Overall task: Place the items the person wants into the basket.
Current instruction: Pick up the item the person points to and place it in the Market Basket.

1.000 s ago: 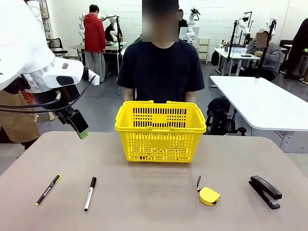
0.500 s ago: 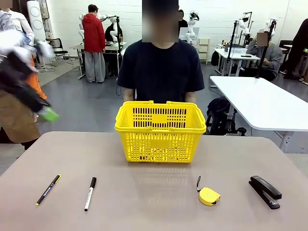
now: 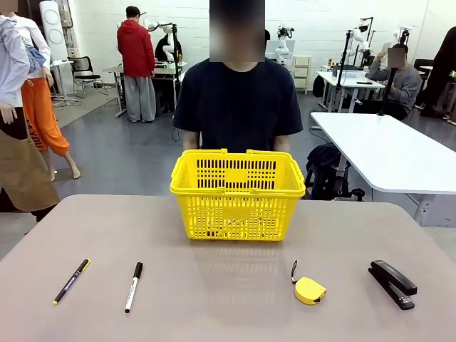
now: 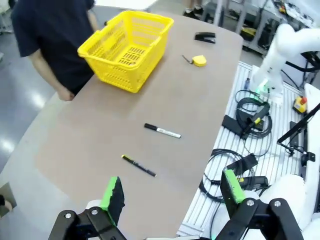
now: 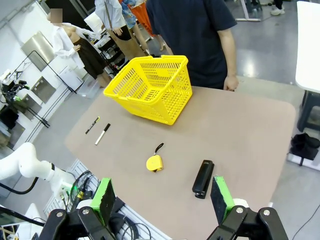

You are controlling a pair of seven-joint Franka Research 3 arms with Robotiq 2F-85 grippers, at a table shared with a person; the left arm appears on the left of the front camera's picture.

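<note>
left tool (image 4: pixel 172 189): spread, empty, high over the surface (image 3: pixel 228 306).
right tool (image 5: pixel 162 198): spread, empty.
items: tape measure (image 3: pixel 310 291) and stapler (image 3: pixel 392 283) lie apart, right of the basket (image 3: pixel 237 194).
advice: wait for the person (image 3: pixel 239 107) to choose; grip across the narrow width.

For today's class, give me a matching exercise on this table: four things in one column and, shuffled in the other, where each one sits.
Things:
1 basket
2 tape measure
3 stapler
4 white-bodied pen

Places:
A farthest to the robot's right
B on the robot's left half of the table
C in the middle, in front of the person
D between the middle and the stapler, near edge

Pairs: 1-C, 2-D, 3-A, 4-B
</note>
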